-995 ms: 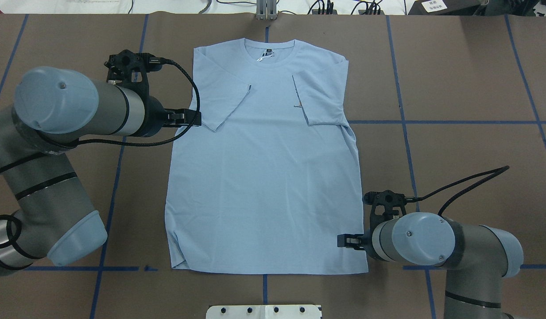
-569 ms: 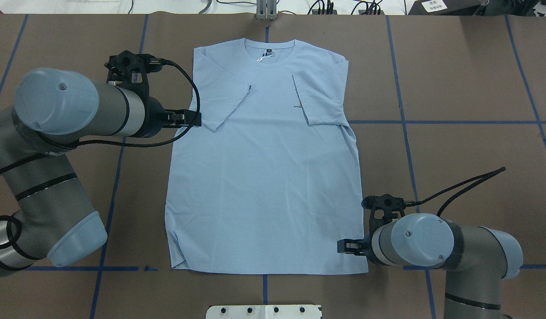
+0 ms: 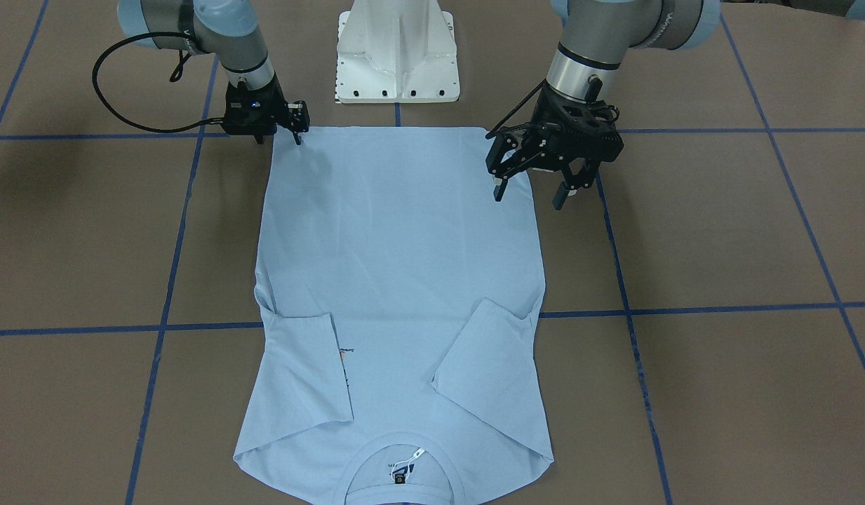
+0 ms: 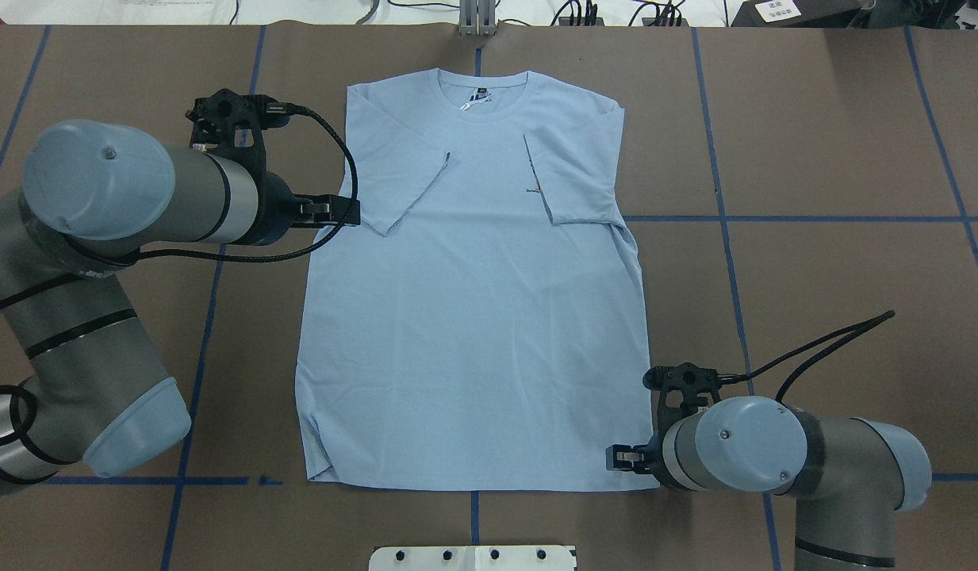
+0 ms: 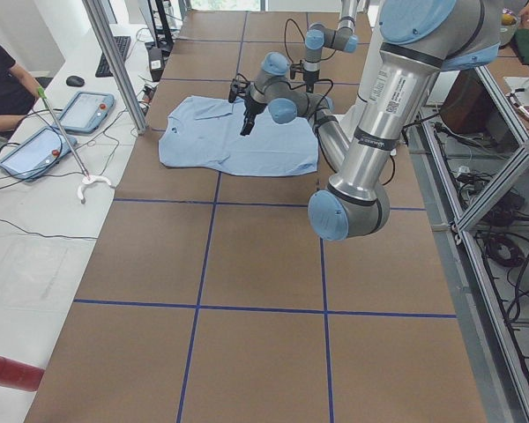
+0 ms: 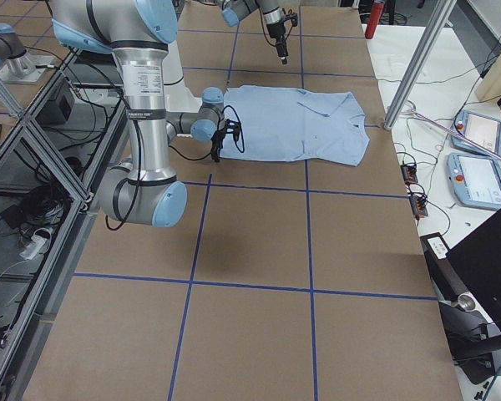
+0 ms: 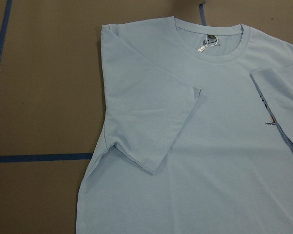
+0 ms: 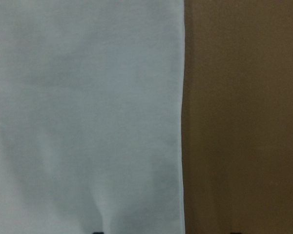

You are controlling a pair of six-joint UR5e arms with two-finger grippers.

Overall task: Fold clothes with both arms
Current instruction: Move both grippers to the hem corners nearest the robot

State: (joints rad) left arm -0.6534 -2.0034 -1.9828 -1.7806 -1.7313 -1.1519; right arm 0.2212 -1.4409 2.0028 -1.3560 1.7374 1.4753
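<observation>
One light blue T-shirt lies flat at the centre of the table, collar at 12 o'clock seen from overhead, both sleeves folded inward. Two grippers: left gripper at its 10 o'clock edge, jaws apart; right gripper at its 5 o'clock corner, jaws apart.

You find the T-shirt on the table, left gripper over its left edge, right gripper at its right hem corner.
</observation>
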